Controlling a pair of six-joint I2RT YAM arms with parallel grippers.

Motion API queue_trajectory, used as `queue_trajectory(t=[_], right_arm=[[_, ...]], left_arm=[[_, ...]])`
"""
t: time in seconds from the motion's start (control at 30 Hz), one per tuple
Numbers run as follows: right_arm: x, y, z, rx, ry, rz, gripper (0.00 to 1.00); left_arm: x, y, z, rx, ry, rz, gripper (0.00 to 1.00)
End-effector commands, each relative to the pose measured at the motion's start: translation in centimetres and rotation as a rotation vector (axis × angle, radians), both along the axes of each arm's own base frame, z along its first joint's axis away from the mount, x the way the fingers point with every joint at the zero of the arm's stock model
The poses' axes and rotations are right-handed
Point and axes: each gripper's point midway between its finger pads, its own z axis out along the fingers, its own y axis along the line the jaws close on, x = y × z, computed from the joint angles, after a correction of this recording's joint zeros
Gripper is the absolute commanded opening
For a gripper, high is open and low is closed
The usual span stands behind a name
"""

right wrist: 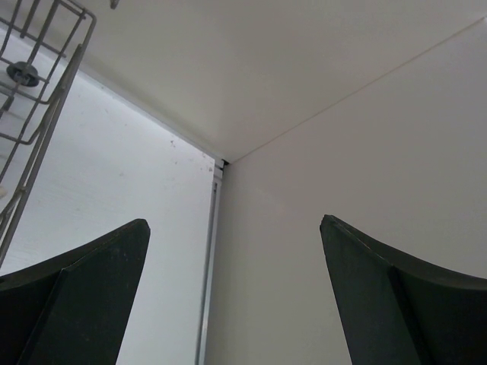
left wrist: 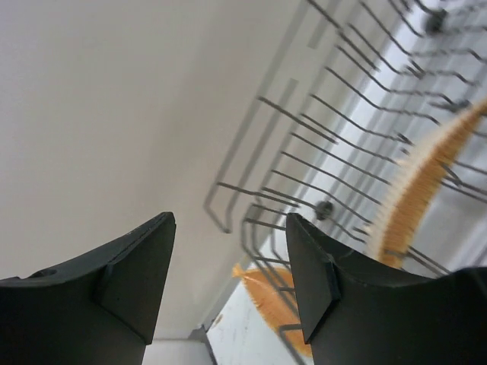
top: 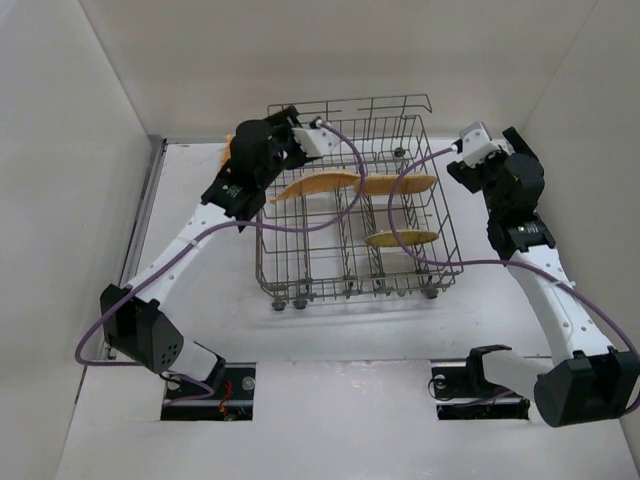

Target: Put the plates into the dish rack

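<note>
Plates [top: 315,185] are leaning among the tines inside the dish rack [top: 330,270], which is sitting mid-table in the overhead view. In the left wrist view, the left gripper [left wrist: 228,262] is hovering beside the rack's corner, jaws apart and gripping nothing. In the right wrist view, the right gripper [right wrist: 236,243] is facing a wall corner, jaws spread wide.

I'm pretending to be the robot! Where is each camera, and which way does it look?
Top camera: above and behind, looking down at the dish rack and plates; left arm and right arm show.
Left wrist: on the left gripper, facing the rack's wires; its fingers show.
Right wrist: on the right gripper, facing a wall corner; its fingers show.
Shared: top and left wrist both see racked plates.
</note>
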Motion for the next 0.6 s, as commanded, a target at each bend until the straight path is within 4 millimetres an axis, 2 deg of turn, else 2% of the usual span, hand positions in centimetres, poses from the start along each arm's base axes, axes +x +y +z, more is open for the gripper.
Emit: queue_trajectory(t=[0.0, 0.07, 0.13, 0.23, 0.3, 0.33, 0.4, 0.5, 0.57], right_arm=[[0.1, 0.1, 0.6, 0.032, -0.042, -0.018, 1.0], [0.1, -0.3, 0.5, 0.075, -0.035, -0.052, 1.0], [0.4, -0.4, 0.5, 0.153, -0.008, -0.082, 1.0], [0.5, -1.7, 0.5, 0.262, 0.041, -0.145, 1.0], [0.1, -3.0, 0.4, 0.308, 0.059, -0.183, 1.0], [-0.2, -3.3, 0.5, 0.318, 0.06, -0.191, 1.0], [-1.0, -3.8, 0.5, 0.319, 0.066, -0.201, 1.0], [-2.1, -4.2, -0.1, 0.309, 0.088, -0.21, 1.0], [-2.8, -4.6, -0.2, 0.307, 0.097, -0.22, 1.0]], left_arm=[[0.2, 4.3, 7.3, -0.193, -0.09, 0.176, 0.58], [0.9, 6.8, 7.8, -0.252, -0.066, 0.262, 0.58], [2.0, 10.1, 6.9, -0.321, -0.009, 0.369, 0.58], [3.2, 14.6, 3.8, -0.426, 0.114, 0.517, 0.59], [4.0, 17.5, 1.3, -0.514, 0.202, 0.613, 0.71], [4.2, 18.7, 0.1, -0.555, 0.245, 0.65, 0.72], [4.6, 20.1, -2.7, -0.632, 0.356, 0.7, 0.75], [5.1, 21.7, -7.0, -0.767, 0.527, 0.764, 0.87], [5.5, 22.3, -9.3, -0.86, 0.625, 0.784, 0.89]])
